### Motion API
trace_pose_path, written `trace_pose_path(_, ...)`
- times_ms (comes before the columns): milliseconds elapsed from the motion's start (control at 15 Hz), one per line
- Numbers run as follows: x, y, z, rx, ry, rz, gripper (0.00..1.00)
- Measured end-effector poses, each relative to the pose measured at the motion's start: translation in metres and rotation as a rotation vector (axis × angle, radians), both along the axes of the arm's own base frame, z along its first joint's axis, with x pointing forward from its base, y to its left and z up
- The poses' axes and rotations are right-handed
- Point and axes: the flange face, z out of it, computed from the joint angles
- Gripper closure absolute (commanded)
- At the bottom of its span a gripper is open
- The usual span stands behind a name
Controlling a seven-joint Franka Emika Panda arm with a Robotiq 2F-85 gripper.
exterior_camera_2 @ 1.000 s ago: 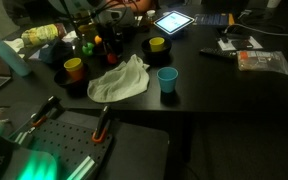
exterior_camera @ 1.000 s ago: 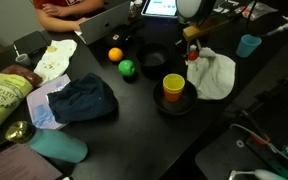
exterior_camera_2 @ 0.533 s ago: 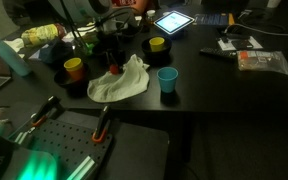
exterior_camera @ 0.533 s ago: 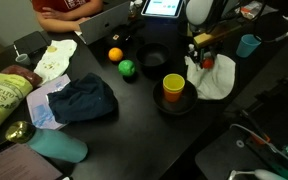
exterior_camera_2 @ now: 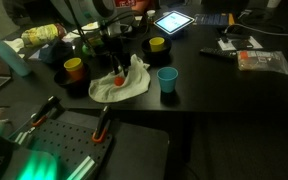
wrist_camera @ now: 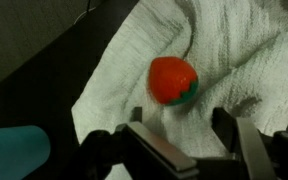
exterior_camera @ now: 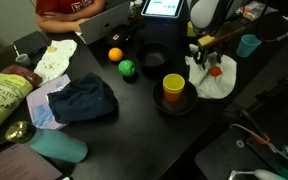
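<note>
Table (exterior_camera: 134,130), black, cluttered. White towel (wrist_camera: 234,50) lies crumpled on it. Pincer (wrist_camera: 179,125) hovers just above the towel, jaws apart, gripping nothing. Red toy fruit (wrist_camera: 172,80) with a green stem end rests on the towel, just ahead of the jaws, untouched. Blue cup (wrist_camera: 12,155) stands near the towel's edge.

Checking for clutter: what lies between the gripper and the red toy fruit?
Only white towel separates gripper and red fruit, in the wrist view.
</note>
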Motion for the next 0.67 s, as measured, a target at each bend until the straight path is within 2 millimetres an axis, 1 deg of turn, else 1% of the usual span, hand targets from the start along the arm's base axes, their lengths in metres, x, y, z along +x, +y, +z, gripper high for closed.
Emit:
trace_pose_path(267,0.003,0.001,0.005,-0.006,-0.012,0.021,0.00)
trace_pose_path(400,0.006,0.005,0.008,0.008,-0.031,0.018,0.00)
trace_pose_path(533,0.008,0.013,0.008,0.045,-0.052,-0.003,0.00)
trace_pose_path(667,0.013,0.026,0.009,0.097,-0.096,-0.013,0.00)
